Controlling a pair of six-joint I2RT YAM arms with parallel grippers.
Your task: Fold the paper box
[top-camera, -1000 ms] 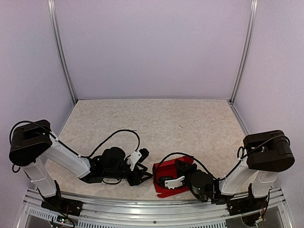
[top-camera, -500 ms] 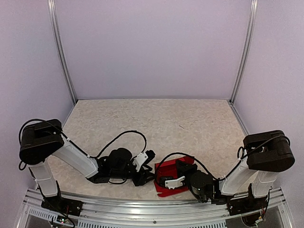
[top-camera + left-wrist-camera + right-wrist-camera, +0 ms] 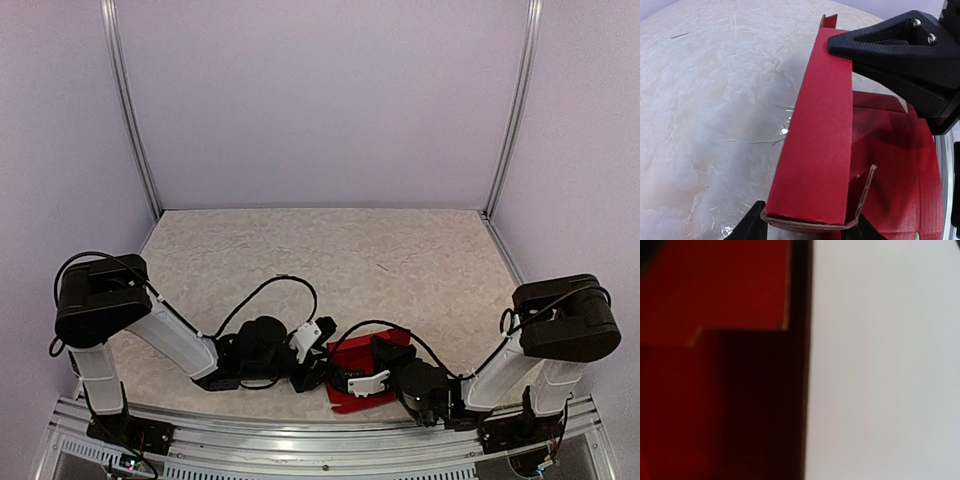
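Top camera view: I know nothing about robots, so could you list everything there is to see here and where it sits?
paper box: one, bright red, near table edge between the grippers, one wall raised
table: one, pale marbled beige, fills the floor of the booth
walls: three, pale lilac, back and sides
frame posts: two, silver, back corners
rail: one, silver, near edge
arms: two, white and black, bolted to the rail
left gripper: black, jaws apart astride the raised wall
right gripper: black, closed, over the box
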